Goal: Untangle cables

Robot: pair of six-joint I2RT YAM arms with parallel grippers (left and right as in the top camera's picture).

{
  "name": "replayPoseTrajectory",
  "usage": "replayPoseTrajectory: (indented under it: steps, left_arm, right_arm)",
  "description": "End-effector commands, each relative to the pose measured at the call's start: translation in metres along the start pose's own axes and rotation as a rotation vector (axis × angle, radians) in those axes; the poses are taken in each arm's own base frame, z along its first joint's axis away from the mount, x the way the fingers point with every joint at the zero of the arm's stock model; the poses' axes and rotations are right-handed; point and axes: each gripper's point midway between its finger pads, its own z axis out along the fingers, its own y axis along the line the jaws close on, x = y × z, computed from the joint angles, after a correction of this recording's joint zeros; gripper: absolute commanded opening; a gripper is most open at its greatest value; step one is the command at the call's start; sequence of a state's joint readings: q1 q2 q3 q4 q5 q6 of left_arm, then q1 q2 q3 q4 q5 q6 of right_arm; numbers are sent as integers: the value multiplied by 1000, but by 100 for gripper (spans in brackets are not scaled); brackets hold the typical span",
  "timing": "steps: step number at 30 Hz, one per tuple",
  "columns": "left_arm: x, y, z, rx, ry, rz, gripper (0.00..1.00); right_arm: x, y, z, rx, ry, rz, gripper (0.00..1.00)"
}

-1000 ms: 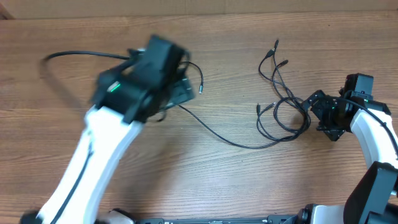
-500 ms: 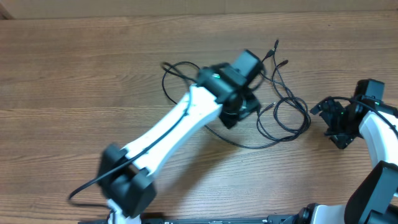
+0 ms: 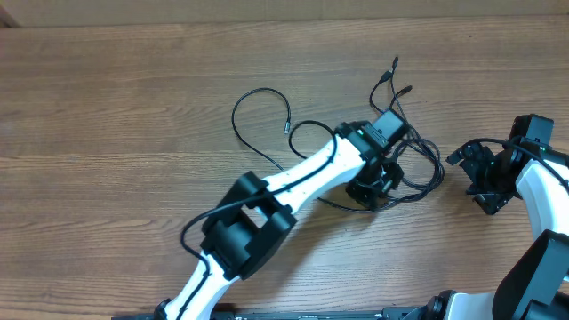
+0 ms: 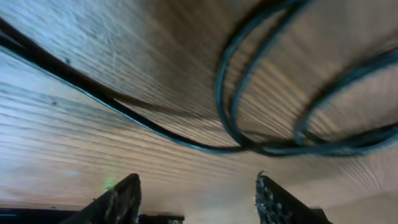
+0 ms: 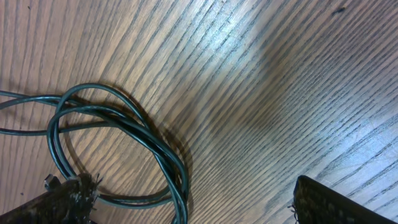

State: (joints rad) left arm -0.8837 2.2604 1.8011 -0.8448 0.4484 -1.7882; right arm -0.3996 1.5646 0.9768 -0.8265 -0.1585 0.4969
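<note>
I'm looking at the cables (image 4: 219, 87) lying as one knot right of centre on the tabletop (image 3: 133, 89). Three plug ends (image 3: 396, 64) are poking out toward the far edge, and one long loop is trailing off to the left, ending in a silvery plug (image 3: 287, 127).

I'm hovering the left fingers (image 3: 373, 182) right over the near-left side of that knot. That is where the long strand is running into the crossed loops, and a pull there looks like my best chance of drawing it free. In the left wrist view those fingers are standing partly apart, just above the wood, with nothing sitting between them. Two curved strands are lying just ahead, not yet gripped.

I'm holding the right fingers (image 3: 474, 175) just to the right of the knot, spread wide and carrying nothing. I'd say they are waiting there to pin or take the right-hand coil while the left draws its strand away. The right wrist view is showing that coil close beside one fingertip, and I cannot tell whether it is touching.

My judgement is that the untangling is barely begun, since the loops are crossing each other in several places. The risk I'm watching for is dragging the whole bundle along instead of one strand.
</note>
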Motion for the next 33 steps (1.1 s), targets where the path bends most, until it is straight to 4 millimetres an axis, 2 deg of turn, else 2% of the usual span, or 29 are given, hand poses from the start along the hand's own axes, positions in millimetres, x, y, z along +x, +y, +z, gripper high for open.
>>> replayPoseTrajectory:
  steps: [1,4,10,14,19,20,22,24,26,29,33]
  left_arm:
    - [11,7,21,-36,30,-94,59]
    - [9,7,29,-31,0,-90,54]
    - [-9,19,35,-62,-118,-100,51]
    - [-23,22,33,-64,-197,-102,53]
    - [-26,20,32,-53,-212,-99,59]
    - [-28,19,32,-50,-223,-99,58]
    - [-31,18,31,-42,-243,-96,45]
    - [-31,18,32,-43,-246,-96,41]
    - [-31,19,33,-47,-247,-93,22]
    - [-34,23,32,-64,-264,-67,4]
    - [-51,16,23,-74,-273,124,4]
  right_arm:
    - [0,0,0,-3,3,12,100]
    - [1,-1,0,-1,6,29,100]
    - [3,-2,0,3,12,30,100]
    - [3,-1,0,0,15,30,100]
    - [4,1,0,-10,20,30,100]
    - [4,1,0,-10,20,30,100]
    - [4,1,0,-10,20,30,100]
    - [4,1,0,-10,20,30,100]
    - [4,1,0,-9,21,31,100]
    - [4,1,0,-11,22,31,100]
    - [11,7,0,-43,53,27,100]
